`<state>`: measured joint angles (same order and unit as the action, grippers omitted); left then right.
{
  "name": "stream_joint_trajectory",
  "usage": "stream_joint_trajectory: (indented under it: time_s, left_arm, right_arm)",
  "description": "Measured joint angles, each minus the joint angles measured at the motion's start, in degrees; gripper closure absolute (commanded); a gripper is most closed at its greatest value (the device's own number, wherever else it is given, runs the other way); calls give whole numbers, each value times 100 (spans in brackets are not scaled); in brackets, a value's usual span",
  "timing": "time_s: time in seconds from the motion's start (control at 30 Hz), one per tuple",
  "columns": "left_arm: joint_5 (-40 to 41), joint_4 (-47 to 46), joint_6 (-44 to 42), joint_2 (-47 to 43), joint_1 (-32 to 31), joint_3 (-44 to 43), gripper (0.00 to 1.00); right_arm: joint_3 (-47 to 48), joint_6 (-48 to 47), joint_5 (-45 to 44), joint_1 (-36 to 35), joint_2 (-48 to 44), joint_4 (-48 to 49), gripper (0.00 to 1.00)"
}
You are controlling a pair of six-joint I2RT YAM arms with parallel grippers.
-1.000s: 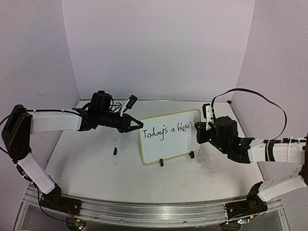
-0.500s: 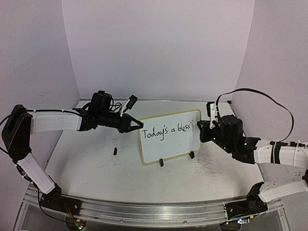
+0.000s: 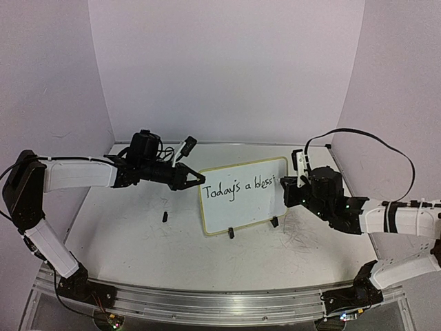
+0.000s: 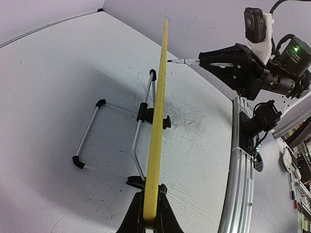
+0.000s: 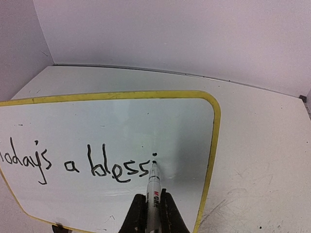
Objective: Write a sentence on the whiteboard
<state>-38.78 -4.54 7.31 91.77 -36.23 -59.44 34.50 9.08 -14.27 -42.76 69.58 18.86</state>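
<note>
Right wrist view, my right gripper [image 5: 149, 209] clenched on a marker [image 5: 153, 187] at 6 o'clock, tip at the whiteboard [image 5: 146, 121] just past "bless", the sentence [image 5: 77, 167] trailing toward 9 o'clock, my left gripper [image 4: 149, 213] clamping the whiteboard's yellow rim, board standing on the table [image 3: 124, 241].

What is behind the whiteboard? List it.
A thin wire stand with black-tipped feet props the whiteboard from behind, resting on the table. The board's back face itself cannot be seen.

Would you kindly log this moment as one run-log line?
left gripper: shut on whiteboard edge | right gripper: shut on marker, tip at whiteboard | sentence: unfinished, "Today's a bless"
</note>
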Motion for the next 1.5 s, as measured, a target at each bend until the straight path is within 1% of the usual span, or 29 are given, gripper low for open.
stream_joint_trajectory:
  time_s: [0.4, 1.3, 1.5]
  left_arm:
    - [4, 2, 16, 2, 2, 0, 100]
    - [10, 4, 25, 0, 2, 2, 100]
    - [4, 2, 1, 1, 0, 0, 100]
  right_arm:
    - [0, -2, -72, 0, 179, 146, 100]
    - [-92, 262, 20, -7, 176, 33, 100]
    - [-92, 281, 13, -9, 32, -57, 100]
